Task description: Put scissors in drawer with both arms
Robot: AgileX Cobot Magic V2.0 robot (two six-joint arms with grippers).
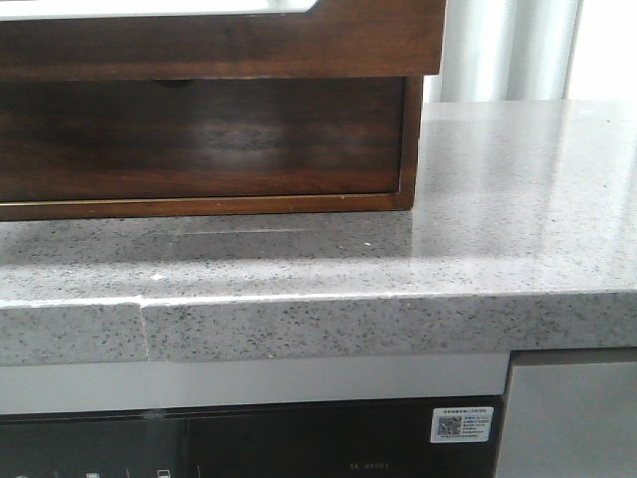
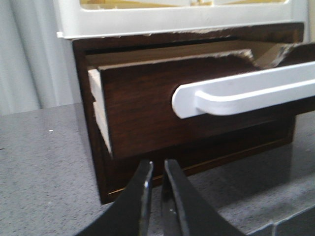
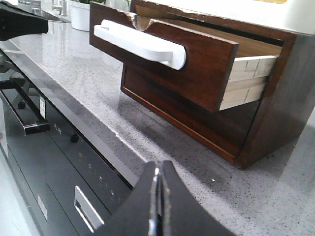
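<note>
The scissors are out of view in every frame. The drawer (image 1: 219, 45) (image 2: 147, 108) (image 3: 197, 64), dark reddish-brown with a white bar handle (image 2: 246, 91) (image 3: 142, 44), stands pulled out of the wooden cabinet (image 1: 408, 149) (image 3: 275, 113); its inside is mostly hidden. My left gripper (image 2: 157, 164) hovers over the counter just before the cabinet's lower front, its fingers nearly together with only a thin slit and nothing between them. My right gripper (image 3: 158, 164) is shut and empty, over the counter's front edge, off the drawer's right corner. Neither gripper shows in the front view.
The speckled grey stone counter (image 1: 498, 199) (image 3: 98, 83) carries the cabinet. A dark appliance front (image 1: 299, 438) (image 3: 59, 162) with a handle sits below the counter edge. A white pot (image 3: 81, 14) stands far along the counter. A black arm part (image 3: 19, 22) shows beyond.
</note>
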